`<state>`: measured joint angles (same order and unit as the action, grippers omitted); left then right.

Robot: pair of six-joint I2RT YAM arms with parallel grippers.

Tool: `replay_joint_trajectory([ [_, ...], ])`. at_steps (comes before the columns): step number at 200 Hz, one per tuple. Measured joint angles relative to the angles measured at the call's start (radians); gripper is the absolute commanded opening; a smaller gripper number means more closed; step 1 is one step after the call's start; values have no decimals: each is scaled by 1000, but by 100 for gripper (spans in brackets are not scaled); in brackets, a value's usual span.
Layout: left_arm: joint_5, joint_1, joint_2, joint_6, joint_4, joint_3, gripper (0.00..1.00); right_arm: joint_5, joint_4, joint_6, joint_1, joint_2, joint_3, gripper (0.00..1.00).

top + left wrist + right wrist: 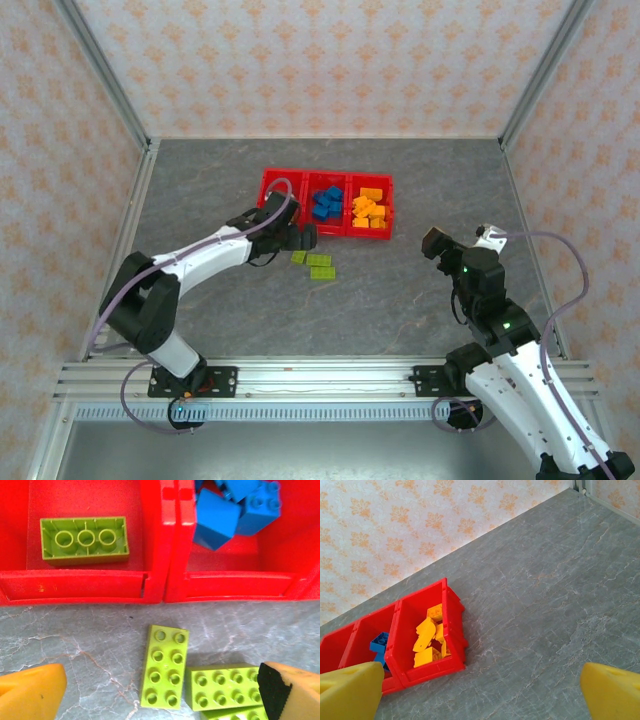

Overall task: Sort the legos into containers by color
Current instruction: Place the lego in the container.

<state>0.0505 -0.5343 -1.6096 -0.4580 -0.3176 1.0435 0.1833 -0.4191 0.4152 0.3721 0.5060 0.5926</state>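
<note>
Grey marbled tabletop (75, 640) lies under the left gripper (157, 695), whose jaws stand wide apart, holding nothing. Between its fingers sits 1 lime brick (164, 666), studs up, its long axis pointing straight ahead at the red tray (75, 587). Toward the right finger (300, 695) a 2nd lime brick (222, 686) lies crosswise and seems to touch the 1st. A 3rd lime brick (230, 715) peeks out nearer still.

Ahead and left, the left compartment (20, 525) holds 1 upturned lime brick (84, 540), long axis crosswise. Ahead and right lie blue bricks (225, 515).

The right finger hangs over the crosswise brick, so a straight descent could land on it or pinch both, skewing the grip. A release too far right could drop lime among blue.

The right gripper (481, 692), wide open and empty, hovers well apart from the tray, with orange-yellow bricks (427, 640) ahead to its left.
</note>
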Motion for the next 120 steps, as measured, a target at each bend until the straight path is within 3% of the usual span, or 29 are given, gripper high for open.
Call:
replay_joint_trajectory([
  [70,-4,-9,-54,-45,35,-7,99,0,0,0,0,-4,0,100],
  [120,-8,-16,-138,-59,46,-6,89,0,0,0,0,-4,0,100],
])
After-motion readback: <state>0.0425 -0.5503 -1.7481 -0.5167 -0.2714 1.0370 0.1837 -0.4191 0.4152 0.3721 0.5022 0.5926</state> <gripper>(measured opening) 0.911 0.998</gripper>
